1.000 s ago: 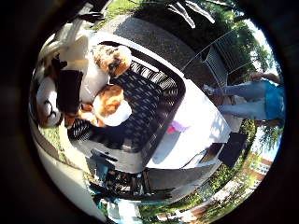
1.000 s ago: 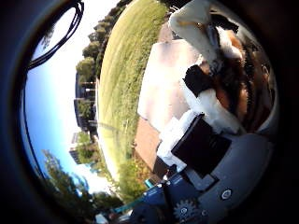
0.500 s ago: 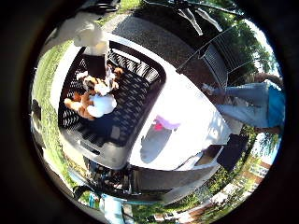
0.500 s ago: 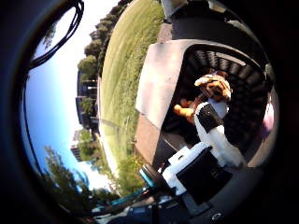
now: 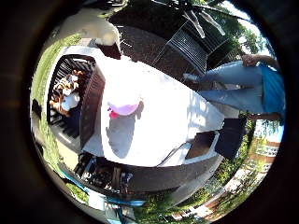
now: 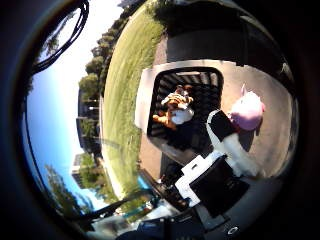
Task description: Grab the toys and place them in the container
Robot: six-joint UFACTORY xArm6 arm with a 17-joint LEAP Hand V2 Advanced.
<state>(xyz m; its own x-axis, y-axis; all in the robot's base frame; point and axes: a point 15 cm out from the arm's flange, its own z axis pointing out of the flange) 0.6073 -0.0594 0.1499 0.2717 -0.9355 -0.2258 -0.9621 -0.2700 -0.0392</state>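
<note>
A brown and white plush toy (image 6: 176, 106) lies inside the black slatted container (image 6: 196, 78), which stands on a white table (image 5: 177, 117). The little finger side view shows the same toy (image 5: 67, 93) in the container (image 5: 91, 110). A small pink toy (image 5: 123, 108) sits on the table beside the container. My hand (image 6: 222, 160) is above the table, away from the container, with a white and black finger reaching toward the pink toy (image 6: 247, 110). The fingers are relaxed and hold nothing.
A person in blue jeans (image 5: 238, 86) stands beside the far side of the table. A flat black object (image 5: 201, 146) lies near the table's edge, with a dark chair (image 5: 230, 138) past it. Grass and paving surround the table.
The hand held the plush toy over the container a second ago, then let it go into it. The hand has since risen and moved off over the table toward the pink toy.
</note>
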